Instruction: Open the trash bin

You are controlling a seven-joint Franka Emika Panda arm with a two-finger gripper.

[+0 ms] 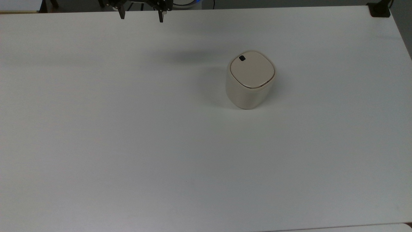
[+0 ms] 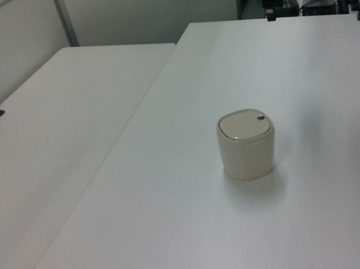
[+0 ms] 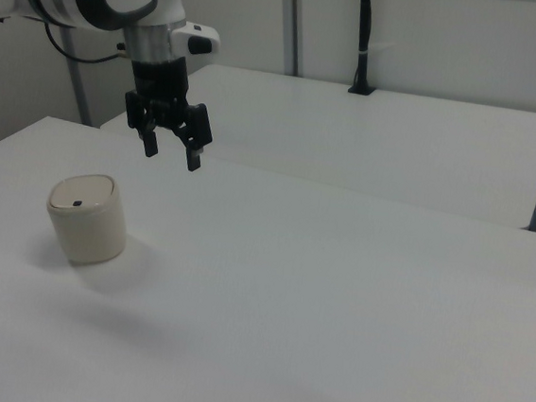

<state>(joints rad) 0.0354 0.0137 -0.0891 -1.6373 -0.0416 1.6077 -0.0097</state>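
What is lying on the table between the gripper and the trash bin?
Nothing. In the right view, the open gripper hangs in the air above the table, up and right of the trash bin; the stretch between them is bare white tabletop.

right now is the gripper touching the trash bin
Apart. The right view shows the gripper hanging in the air, well off the trash bin.

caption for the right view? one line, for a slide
Open gripper hangs above the white table, apart from the closed cream trash bin on the right view's left.
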